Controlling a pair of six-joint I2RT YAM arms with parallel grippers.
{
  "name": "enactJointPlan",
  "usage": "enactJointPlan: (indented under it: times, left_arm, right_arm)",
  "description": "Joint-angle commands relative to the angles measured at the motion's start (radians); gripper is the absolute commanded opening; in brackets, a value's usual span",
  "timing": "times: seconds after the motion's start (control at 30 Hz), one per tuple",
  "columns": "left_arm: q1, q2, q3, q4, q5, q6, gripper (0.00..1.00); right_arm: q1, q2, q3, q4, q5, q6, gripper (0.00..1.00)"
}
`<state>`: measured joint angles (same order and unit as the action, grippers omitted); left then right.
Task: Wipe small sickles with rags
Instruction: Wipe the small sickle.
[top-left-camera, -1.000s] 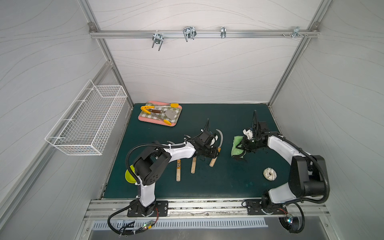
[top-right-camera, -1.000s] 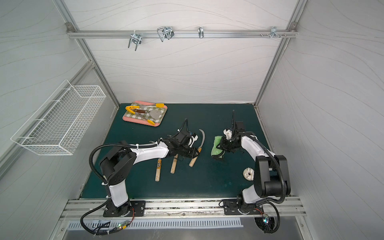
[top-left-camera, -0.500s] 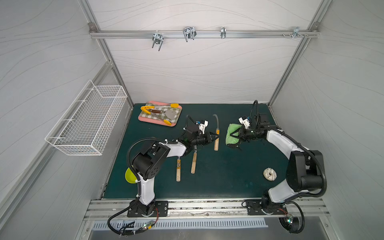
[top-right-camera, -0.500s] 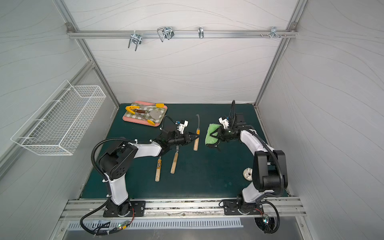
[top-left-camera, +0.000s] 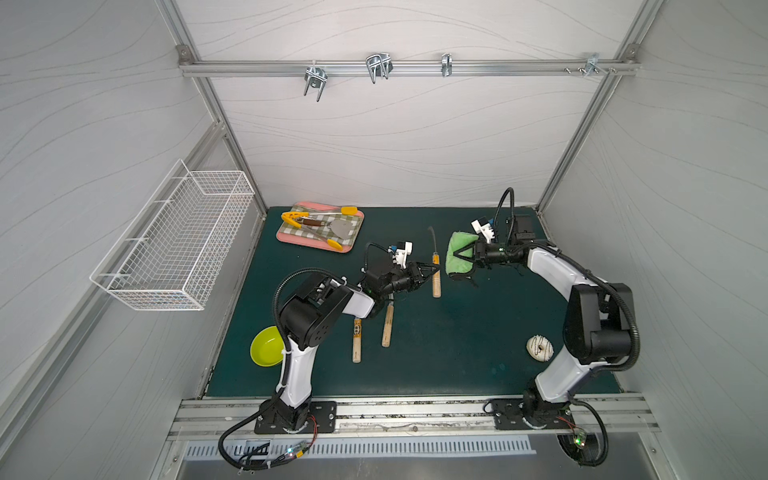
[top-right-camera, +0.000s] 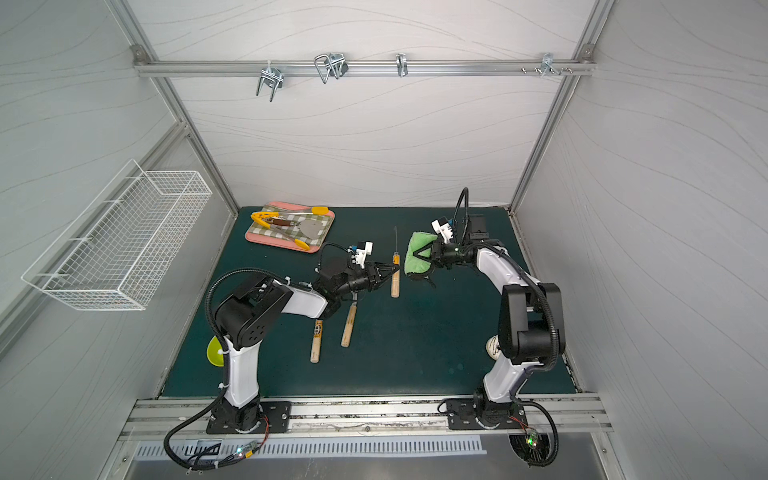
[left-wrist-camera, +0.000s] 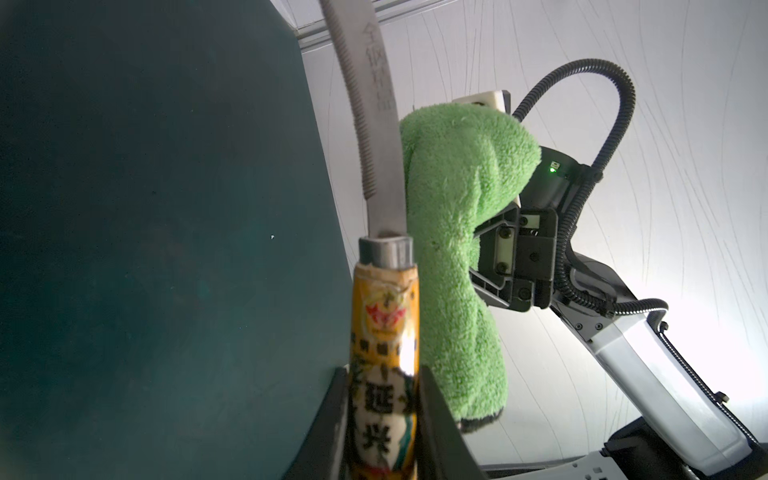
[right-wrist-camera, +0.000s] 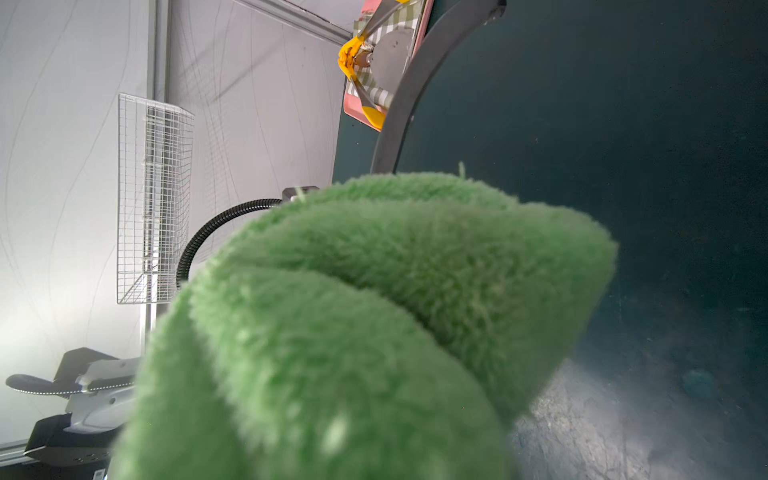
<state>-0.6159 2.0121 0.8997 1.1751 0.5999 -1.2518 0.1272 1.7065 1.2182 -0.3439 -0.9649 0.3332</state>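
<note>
- Down at the front edge, a lime bowl (top-left-camera: 268, 352) sits by the front-left corner of the surface (top-left-camera: 457, 357). A white ringed doughnut (top-left-camera: 540, 348) lies near the front-right corner, close to the right arm.
- A little further in, left of centre, the first sickle (top-left-camera: 356, 345) and the second sickle (top-left-camera: 387, 328) lie side by side but apart. Their handles point to the front edge, and their blades are hidden under the left arm.
- In the middle, the left gripper (top-left-camera: 434, 270) is clamped narrow on the labelled handle of the third sickle (top-left-camera: 435, 286). Its butt points to the front edge and its blade runs toward the back edge. The left wrist view shows the fingers (left-wrist-camera: 436, 415) pressing both sides of the label.
- Right beside that, the right gripper (top-left-camera: 461, 252) is pinched tight on the rag (top-left-camera: 455, 266), a bunched green fold. The rag sits just beside the blade, and I cannot tell whether they touch.
- At the back-left corner, a pink tray (top-left-camera: 299, 243) carries yellow-tipped tongs (top-left-camera: 309, 222) and a spatula (top-left-camera: 340, 227).
- Beyond the surface, a wire basket (top-left-camera: 178, 245) hangs on the left wall and a hook rail (top-left-camera: 407, 68) crosses the back wall.
</note>
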Motion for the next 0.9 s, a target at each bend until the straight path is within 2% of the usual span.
enactJointPlan:
  times: [0.0,0.33,0.87]
  left_arm:
    - [0.004,-0.009,0.004,0.121,0.041,-0.035,0.00]
    - [0.004,-0.009,0.024,0.140,0.083,-0.031,0.00]
    - [0.030,-0.021,0.127,0.098,0.082,-0.003,0.00]
  right_arm:
    - [0.044,0.036,0.052,-0.059,-0.028,-0.074,0.17]
    - [0.127,0.048,0.078,-0.118,-0.015,-0.140,0.16]
    - [0.192,0.015,-0.116,-0.026,-0.027,-0.087,0.15]
